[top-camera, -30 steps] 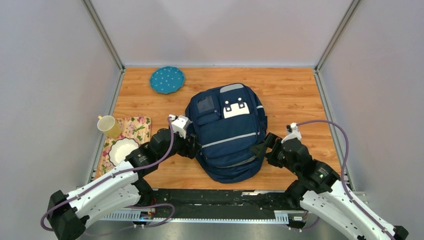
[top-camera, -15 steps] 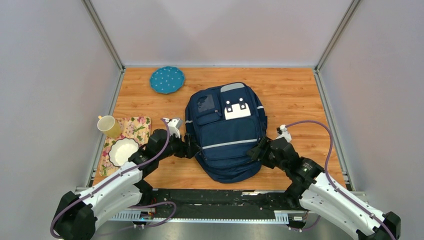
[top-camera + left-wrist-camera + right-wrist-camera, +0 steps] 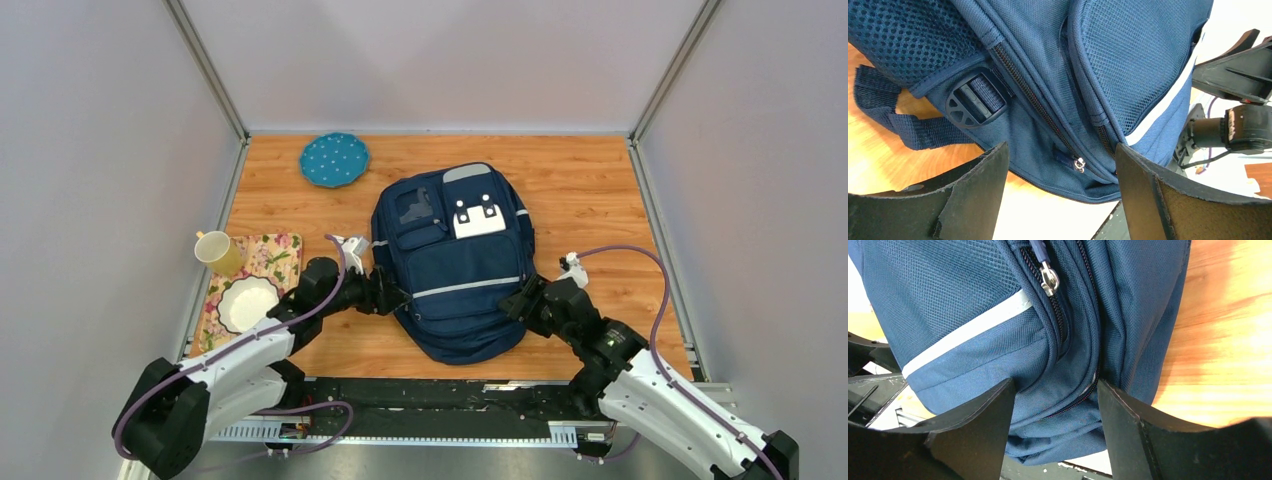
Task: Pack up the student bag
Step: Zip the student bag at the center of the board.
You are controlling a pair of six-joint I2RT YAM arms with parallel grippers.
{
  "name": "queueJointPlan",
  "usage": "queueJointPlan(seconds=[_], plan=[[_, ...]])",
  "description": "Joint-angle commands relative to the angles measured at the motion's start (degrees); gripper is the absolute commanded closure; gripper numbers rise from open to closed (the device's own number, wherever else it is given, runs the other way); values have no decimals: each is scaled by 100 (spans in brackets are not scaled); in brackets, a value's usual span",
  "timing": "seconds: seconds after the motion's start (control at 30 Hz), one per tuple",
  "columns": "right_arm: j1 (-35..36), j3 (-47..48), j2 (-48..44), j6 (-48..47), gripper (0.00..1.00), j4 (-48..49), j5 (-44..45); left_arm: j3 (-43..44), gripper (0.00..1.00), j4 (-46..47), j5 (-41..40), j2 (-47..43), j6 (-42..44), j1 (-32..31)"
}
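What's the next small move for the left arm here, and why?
Probably close the left gripper on the student bag. Its jaws stand open around the bag's side, with a zipper pull between them, while the right gripper is still part open at the opposite side.

A round blue plate [image 3: 334, 160] with white dots lies near the far left corner of a wooden bench [image 3: 590, 190] walled in by plain grey panels. Along the left edge, well apart from the plate, a floral place mat [image 3: 281, 252] carries a yellow mug [image 3: 217, 252], standing upright at its far left corner with the handle towards the wall. A white scalloped bowl [image 3: 246, 303] sits on the near half of the mat, just beside the mug, and nothing can be seen inside it from above.
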Motion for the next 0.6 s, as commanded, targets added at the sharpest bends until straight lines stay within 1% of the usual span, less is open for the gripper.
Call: queueJointPlan(seconds=[0.0,0.03,0.07,0.17,0.3,0.37,0.43,0.47,0.57], plan=[[-93,138,161,-297,33,6,116,-187,17,1622,446,345,-558,118],[-111,173,187,-333,33,15,73,-249,17,1834,517,407,-645,127],[-146,199,248,-394,33,32,64,-328,23,2219,561,451,-855,136],[-199,287,310,-526,34,41,28,-732,24,2958,299,303,-1269,145],[-252,402,398,-640,35,50,-24,-1031,24,2891,-324,-66,-1393,162],[-269,454,407,-658,35,68,-59,-1128,23,2917,-475,-102,-1560,206],[-287,490,433,-685,35,85,-121,-1181,24,2934,-563,-93,-1639,268],[-296,498,425,-676,35,77,-147,-1286,23,3126,-607,-59,-1779,311],[-305,534,407,-676,36,103,-200,-1278,24,3461,-441,134,-1990,356]])
